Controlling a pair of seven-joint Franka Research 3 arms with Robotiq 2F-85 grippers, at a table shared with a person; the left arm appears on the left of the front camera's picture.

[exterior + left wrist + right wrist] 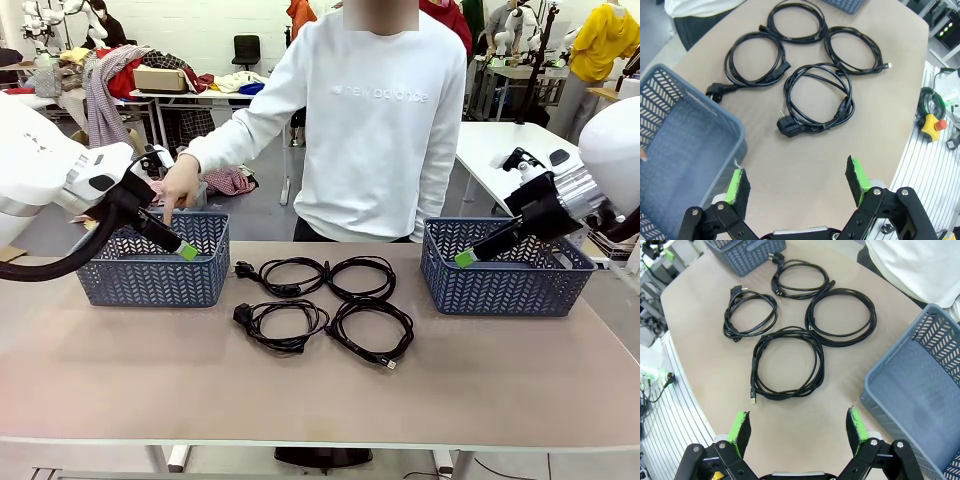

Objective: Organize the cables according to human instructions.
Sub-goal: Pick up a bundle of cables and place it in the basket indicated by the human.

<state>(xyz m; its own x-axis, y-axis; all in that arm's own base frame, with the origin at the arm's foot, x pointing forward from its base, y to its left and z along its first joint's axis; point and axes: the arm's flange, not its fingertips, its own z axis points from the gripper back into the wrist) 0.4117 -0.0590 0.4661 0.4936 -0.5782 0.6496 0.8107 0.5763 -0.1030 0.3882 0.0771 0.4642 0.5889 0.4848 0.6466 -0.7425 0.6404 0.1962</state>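
Several black cables lie as loose round coils at the table's middle, between two baskets. In the front view, one coil (290, 290) has a plug at its left. My left gripper (188, 250) hangs open over the left blue basket (150, 275), with nothing between its fingers. In the left wrist view the nearest coil's plug (789, 127) lies beyond the open gripper (797, 182). My right gripper (464, 259) stands open at the right blue basket (500, 285). The right wrist view shows a coil (756, 365) just past the open gripper (797, 427).
A person in a white sweater stands at the far side, one hand (180, 188) pointing down into the left basket. In the wrist views, a basket wall (715, 125) and a basket rim (890, 370) sit close beside the fingers. Bare table lies in front of the coils.
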